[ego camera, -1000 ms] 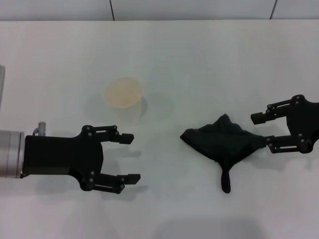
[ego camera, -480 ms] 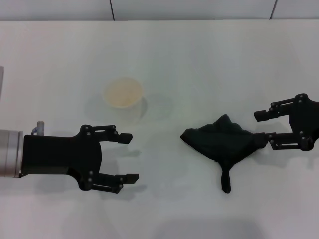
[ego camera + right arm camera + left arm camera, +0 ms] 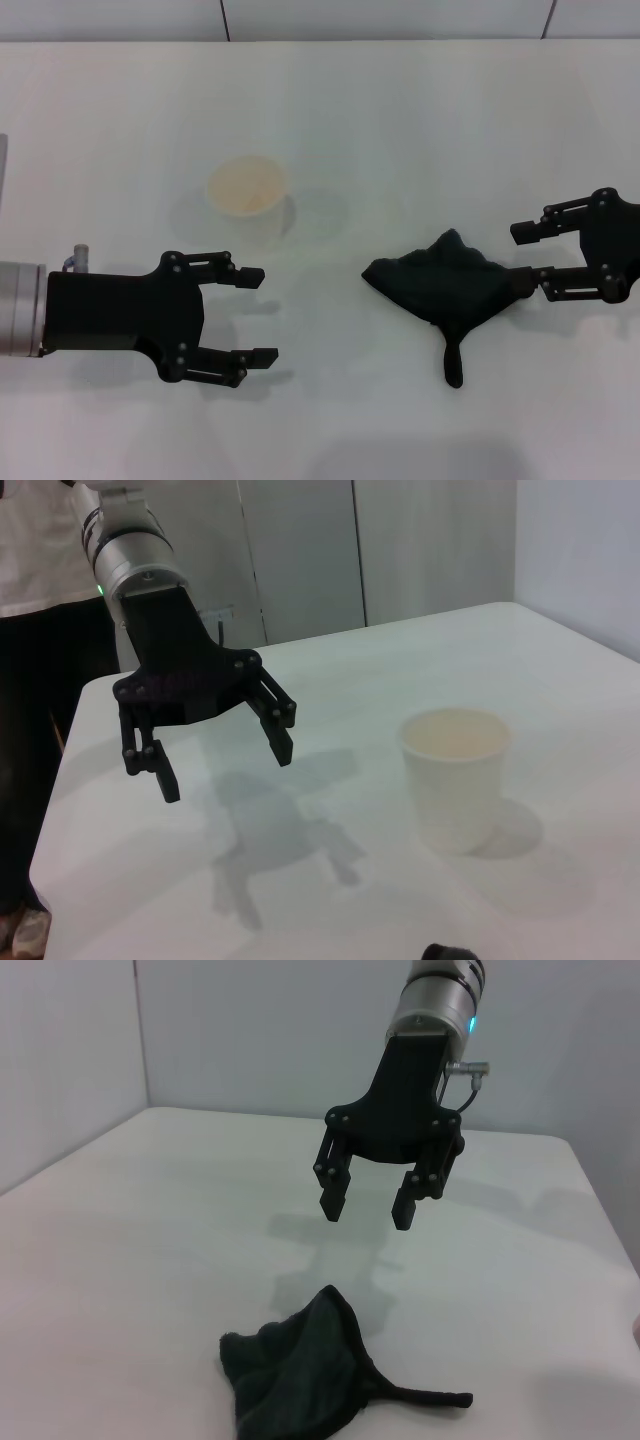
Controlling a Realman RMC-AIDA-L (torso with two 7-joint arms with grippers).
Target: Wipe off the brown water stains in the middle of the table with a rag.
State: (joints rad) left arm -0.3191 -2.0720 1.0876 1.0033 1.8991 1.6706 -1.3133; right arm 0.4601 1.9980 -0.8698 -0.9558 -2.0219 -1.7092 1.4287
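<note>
The rag [image 3: 448, 285] is a dark crumpled cloth lying on the white table [image 3: 400, 120] right of centre, with its thin tail [image 3: 453, 365] pointing toward me. It also shows in the left wrist view [image 3: 300, 1365]. My right gripper [image 3: 532, 262] is open and empty just right of the rag. In the left wrist view it [image 3: 365, 1205] hovers above the table beyond the cloth. My left gripper [image 3: 258, 315] is open and empty at the front left. It also shows in the right wrist view [image 3: 220, 750]. No orange-brown stain shows in any view.
A white paper cup [image 3: 247, 195] stands upright left of centre, beyond my left gripper; it also shows in the right wrist view [image 3: 455, 775]. A person [image 3: 30, 680] stands beside the table at the left of the right wrist view. The wall lies behind the table's back edge.
My right gripper has drawn back slightly to the right, away from the rag. The left gripper, the rag and the cup have not moved.
</note>
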